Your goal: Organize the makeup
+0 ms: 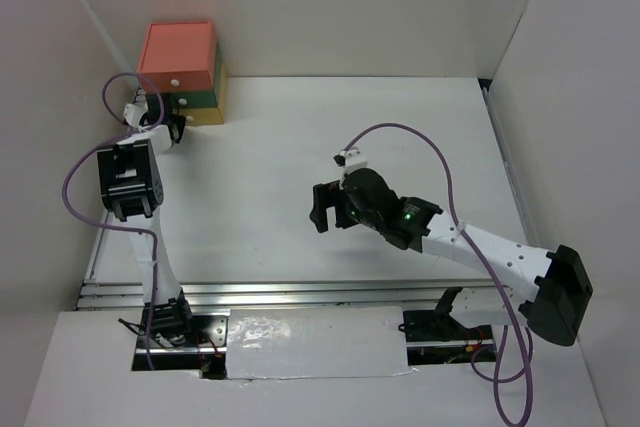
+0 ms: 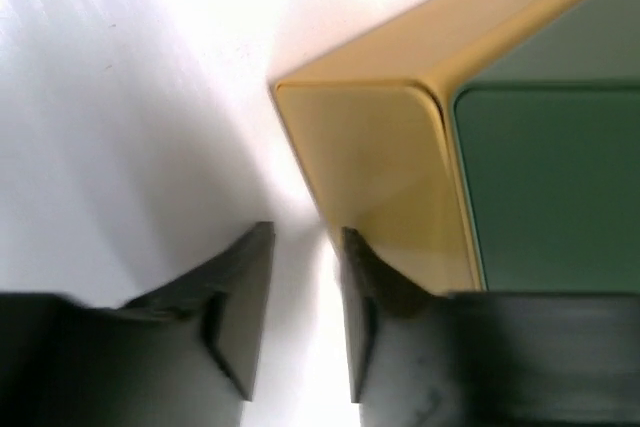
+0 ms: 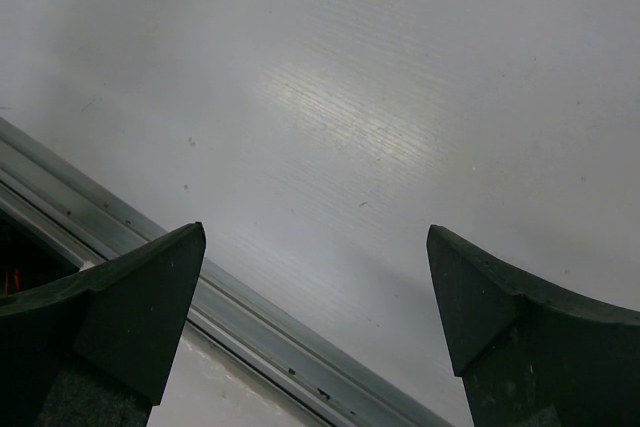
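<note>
No makeup shows in any view. My left gripper [image 1: 176,133] sits at the front left corner of the stacked drawer box [image 1: 181,68]. In the left wrist view its jaws [image 2: 308,233] stand a narrow gap apart with nothing between them. The right finger [image 2: 372,277] is against the rounded corner of the yellow bottom drawer [image 2: 365,152], and the green drawer front [image 2: 560,187] is beside it. My right gripper [image 1: 322,209] is wide open and empty above the middle of the white table [image 3: 400,97].
The coral, green and yellow drawer box stands at the far left by the left wall. White walls enclose the table on the left, back and right. A metal rail [image 3: 250,332] runs along the table's near edge under my right gripper.
</note>
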Controlling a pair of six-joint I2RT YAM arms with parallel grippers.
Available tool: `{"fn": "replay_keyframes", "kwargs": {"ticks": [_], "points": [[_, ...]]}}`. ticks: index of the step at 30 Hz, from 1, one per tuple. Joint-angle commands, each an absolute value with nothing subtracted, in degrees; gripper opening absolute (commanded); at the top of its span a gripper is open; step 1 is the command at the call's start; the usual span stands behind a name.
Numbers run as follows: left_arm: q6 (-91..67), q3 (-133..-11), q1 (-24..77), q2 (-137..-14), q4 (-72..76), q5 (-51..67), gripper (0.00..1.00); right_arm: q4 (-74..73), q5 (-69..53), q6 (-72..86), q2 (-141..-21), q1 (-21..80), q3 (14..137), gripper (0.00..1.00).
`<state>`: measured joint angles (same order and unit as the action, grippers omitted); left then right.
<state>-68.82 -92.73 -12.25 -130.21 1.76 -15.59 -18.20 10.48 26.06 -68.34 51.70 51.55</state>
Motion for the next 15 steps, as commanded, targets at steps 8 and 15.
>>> {"fn": "replay_keyframes", "kwargs": {"ticks": [8,15], "points": [[-63.91,-67.68,-11.25,-92.67,0.20,-19.60,0.97,-20.21,12.21,26.63,-58.90,51.33,54.13,1.00],[-44.86,-66.70,-4.06,-59.47,-23.26,-14.69,0.99,-31.61,20.20,27.60,-50.89,50.89,61.60,1.00]]}}
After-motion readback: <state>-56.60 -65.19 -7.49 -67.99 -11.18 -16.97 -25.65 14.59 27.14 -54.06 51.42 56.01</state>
